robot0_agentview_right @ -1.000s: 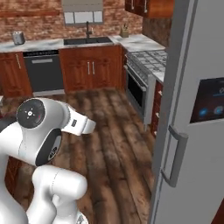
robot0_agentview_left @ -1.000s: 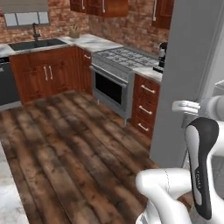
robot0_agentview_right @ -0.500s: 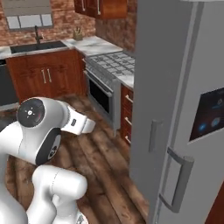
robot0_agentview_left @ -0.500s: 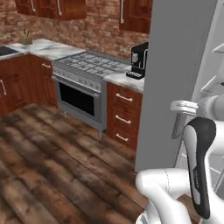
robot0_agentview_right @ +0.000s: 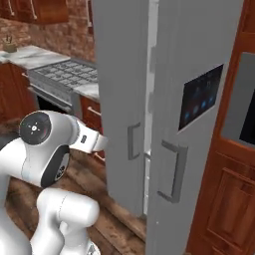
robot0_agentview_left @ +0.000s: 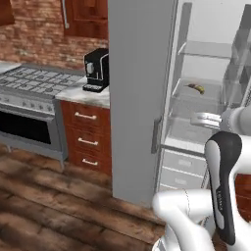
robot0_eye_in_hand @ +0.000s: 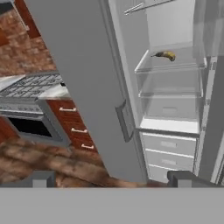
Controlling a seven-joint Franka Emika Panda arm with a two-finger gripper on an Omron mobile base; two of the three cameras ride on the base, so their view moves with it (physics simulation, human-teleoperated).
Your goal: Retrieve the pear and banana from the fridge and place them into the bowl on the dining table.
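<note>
The fridge [robot0_agentview_left: 139, 98] stands ahead, its left grey door shut and its right door swung open onto a white interior with glass shelves. The banana [robot0_agentview_left: 196, 88] lies on an upper glass shelf; in the hand view the banana [robot0_eye_in_hand: 165, 55] sits at the top right. The pear, the bowl and the dining table are out of view. My gripper [robot0_eye_in_hand: 113, 179] is open and empty, its fingertips [robot0_eye_in_hand: 43, 178] far apart, well short of the fridge [robot0_eye_in_hand: 78, 65] and aimed at its lower shelves and drawers.
Left of the fridge, a counter over wooden drawers [robot0_agentview_left: 86, 142] carries a black coffee machine [robot0_agentview_left: 96, 68], and a steel stove [robot0_agentview_left: 29, 86] follows. A reddish oven cabinet [robot0_agentview_right: 229, 174] stands to the fridge's right. Wooden floor lies in front.
The whole picture has swung to the right as the base moved. The sink and stove slid off to the left, and the fridge with its open interior came into view. The gripper stayed open.
</note>
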